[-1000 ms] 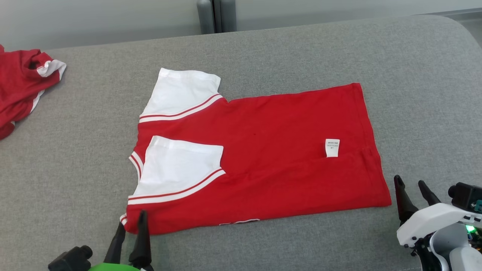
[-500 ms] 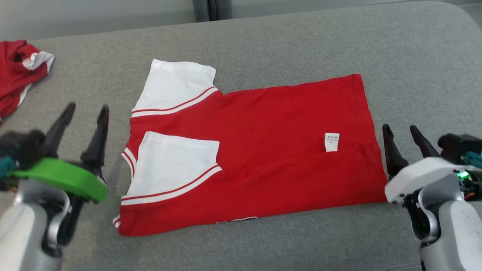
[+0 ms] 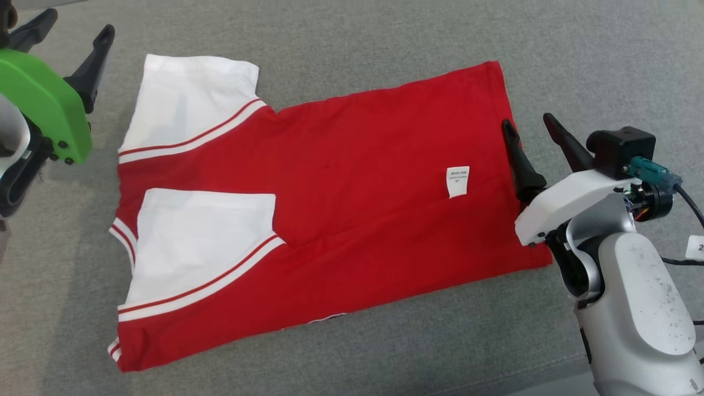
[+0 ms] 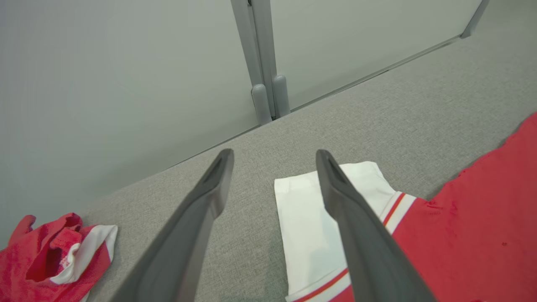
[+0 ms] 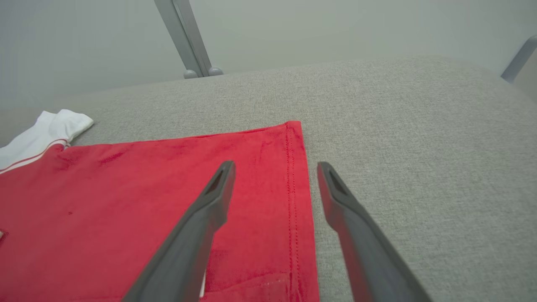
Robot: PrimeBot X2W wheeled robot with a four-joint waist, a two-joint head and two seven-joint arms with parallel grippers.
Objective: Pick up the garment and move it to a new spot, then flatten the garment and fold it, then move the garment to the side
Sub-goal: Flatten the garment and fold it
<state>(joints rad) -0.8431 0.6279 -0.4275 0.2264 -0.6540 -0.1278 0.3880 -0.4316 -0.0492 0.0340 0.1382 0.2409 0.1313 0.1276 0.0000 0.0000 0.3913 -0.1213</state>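
one flat, soft red garment (image 3: 357, 220); coarse grey woven surface (image 3: 385, 38) beneath

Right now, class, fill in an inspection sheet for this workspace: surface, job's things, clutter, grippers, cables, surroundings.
Surface: grey fabric pad, the shirt spread on it.
Job's things: red shirt lying flat, one white sleeve folded onto the body, white label showing.
Clutter: crumpled red and white garment, apart from the shirt.
Grippers: left gripper open beside the far sleeve; right gripper open, straddling the hem edge.
Cables: black cable at the right wrist.
Surroundings: pale wall, grey posts.
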